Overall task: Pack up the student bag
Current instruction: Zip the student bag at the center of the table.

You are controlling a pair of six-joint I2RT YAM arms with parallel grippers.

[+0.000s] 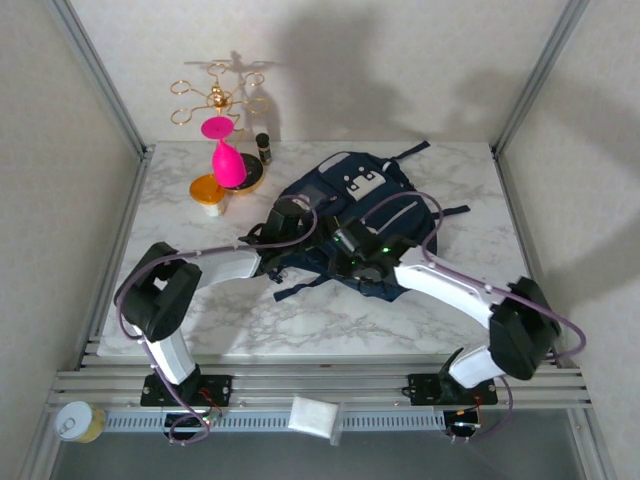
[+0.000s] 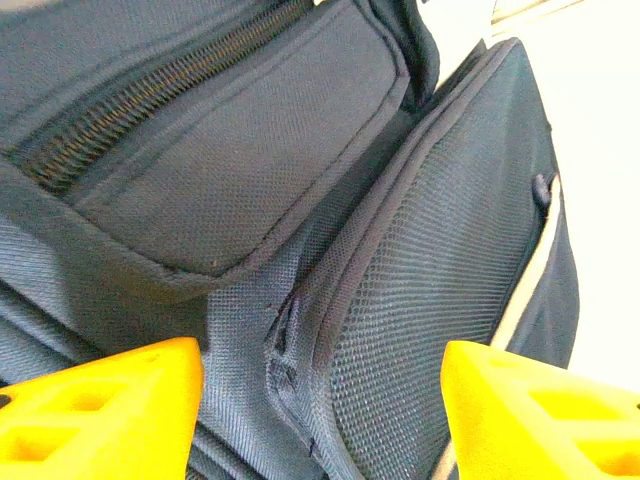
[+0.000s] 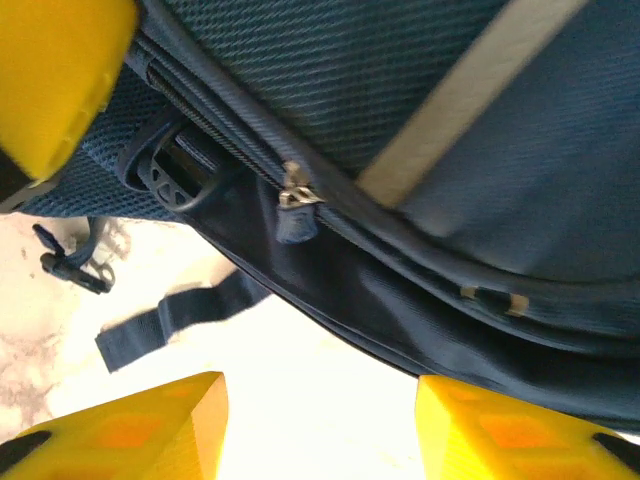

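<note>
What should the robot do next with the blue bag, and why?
Probably ease the right end effector toward the zipper pull on the student bag and pinch it: its jaws stand open and empty, and the zip there looks shut, so nothing can go in yet.

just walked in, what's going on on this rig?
Both arms are bent over the student bag, which lies flat on the marble table. The left gripper hovers close over the bag's fabric below a zipper, fingers apart, holding nothing. The right gripper sits at the bag's near edge, fingers apart and holding nothing too, with a zipper pull just ahead of it.
</note>
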